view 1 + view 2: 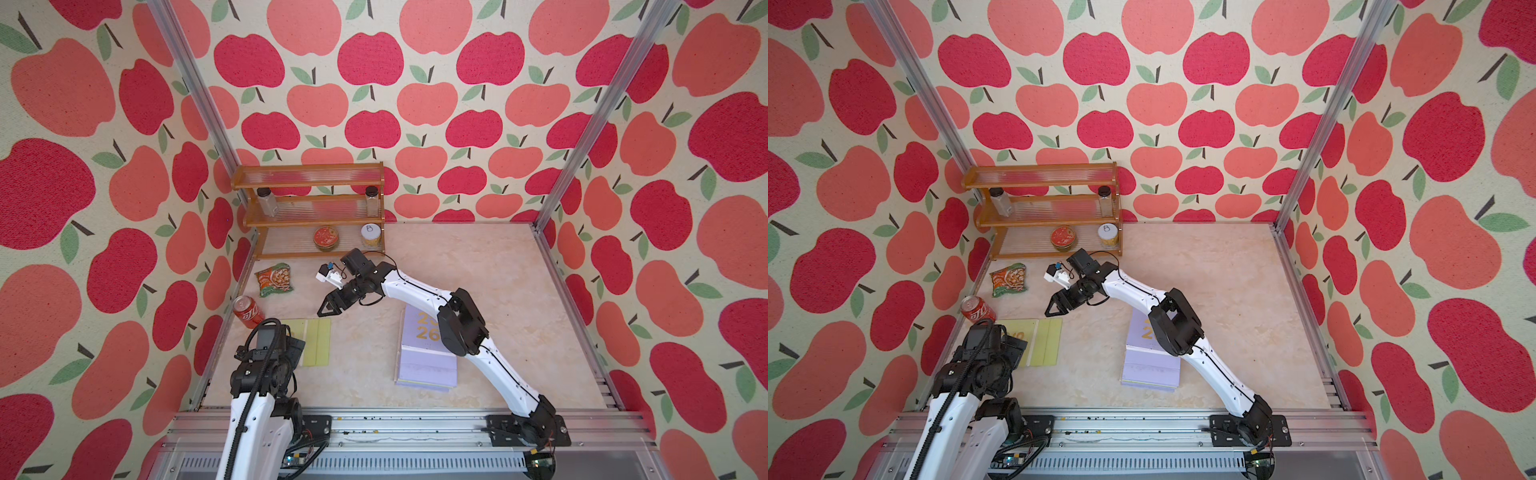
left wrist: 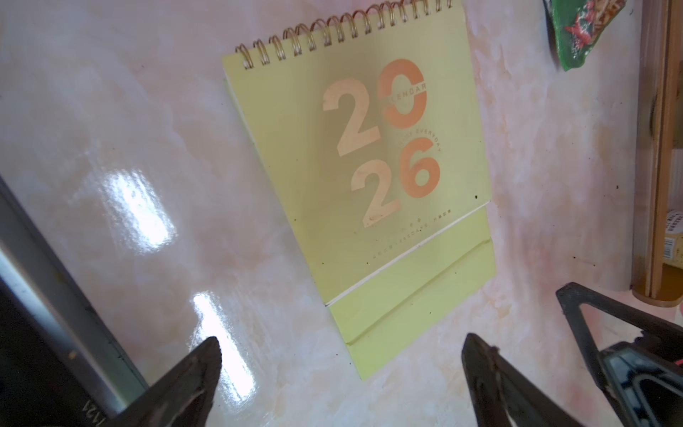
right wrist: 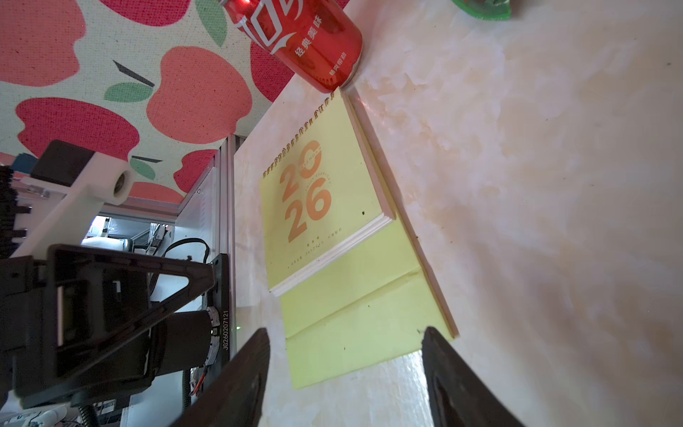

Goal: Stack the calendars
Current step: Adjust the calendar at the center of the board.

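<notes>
My right tool (image 3: pixel 346 330) is closest, its two black fingers apart with nothing between them, flanking the free end of the folded base flap on the flat yellow-green spiral-bound card calendar (image 3: pixel 325 229). Whether they touch it I cannot tell. My left tool (image 2: pixel 342 338) hangs above the same calendar, spread wide and empty. The calendar lies flat on the glossy marbled counter (image 1: pixel 478 270) near its left edge, with its gold coil toward the red soda can (image 3: pixel 310 40) just beside that corner. I judge it light and stiff in the cover, but the page block is a loose sheaf held only by the coil. The flap also hinges, so a pinch on the flap alone may let the rest droop. The slick counter will likely let it slide rather than lift, so I would take a long edge where the pages are thickest. Well apart to the right, partly under my right arm, lies the pile of lilac calendars (image 1: pixel 426 365) it should join.
</notes>
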Controlling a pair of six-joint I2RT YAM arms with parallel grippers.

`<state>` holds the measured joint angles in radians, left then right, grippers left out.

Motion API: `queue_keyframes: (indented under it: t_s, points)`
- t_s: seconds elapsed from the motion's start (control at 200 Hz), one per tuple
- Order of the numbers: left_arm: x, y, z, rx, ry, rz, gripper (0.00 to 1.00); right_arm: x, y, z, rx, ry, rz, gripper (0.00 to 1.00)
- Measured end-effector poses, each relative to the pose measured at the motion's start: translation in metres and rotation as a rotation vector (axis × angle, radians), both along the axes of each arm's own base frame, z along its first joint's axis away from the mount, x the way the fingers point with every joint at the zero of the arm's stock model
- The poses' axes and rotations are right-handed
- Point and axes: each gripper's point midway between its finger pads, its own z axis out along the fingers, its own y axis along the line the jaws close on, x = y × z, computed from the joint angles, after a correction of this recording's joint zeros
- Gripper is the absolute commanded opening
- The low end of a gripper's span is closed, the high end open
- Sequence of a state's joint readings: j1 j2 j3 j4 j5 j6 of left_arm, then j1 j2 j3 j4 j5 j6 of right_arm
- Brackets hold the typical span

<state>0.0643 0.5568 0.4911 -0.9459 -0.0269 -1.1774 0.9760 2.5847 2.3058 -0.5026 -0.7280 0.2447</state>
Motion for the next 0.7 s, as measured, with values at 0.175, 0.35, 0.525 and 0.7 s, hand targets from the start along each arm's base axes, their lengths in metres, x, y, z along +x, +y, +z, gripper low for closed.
queue_keyframes:
  t_s: [0.175, 0.35, 0.525, 0.7]
  points:
    - [0.006, 0.0, -0.014, -0.04, -0.047, 0.036, 0.99, 0.003, 0.005, -0.006, 0.02, 0.002, 0.0, 0.67]
    - [0.009, -0.001, -0.025, -0.068, -0.08, 0.06, 0.99, 0.004, 0.008, -0.017, 0.022, 0.0, 0.001, 0.67]
    - [0.015, 0.001, -0.025, -0.072, -0.124, 0.072, 0.99, 0.007, 0.012, -0.025, 0.036, -0.007, 0.001, 0.67]
    - [0.014, 0.003, -0.037, -0.079, -0.142, 0.093, 1.0, 0.013, 0.023, -0.024, 0.088, -0.011, -0.01, 0.67]
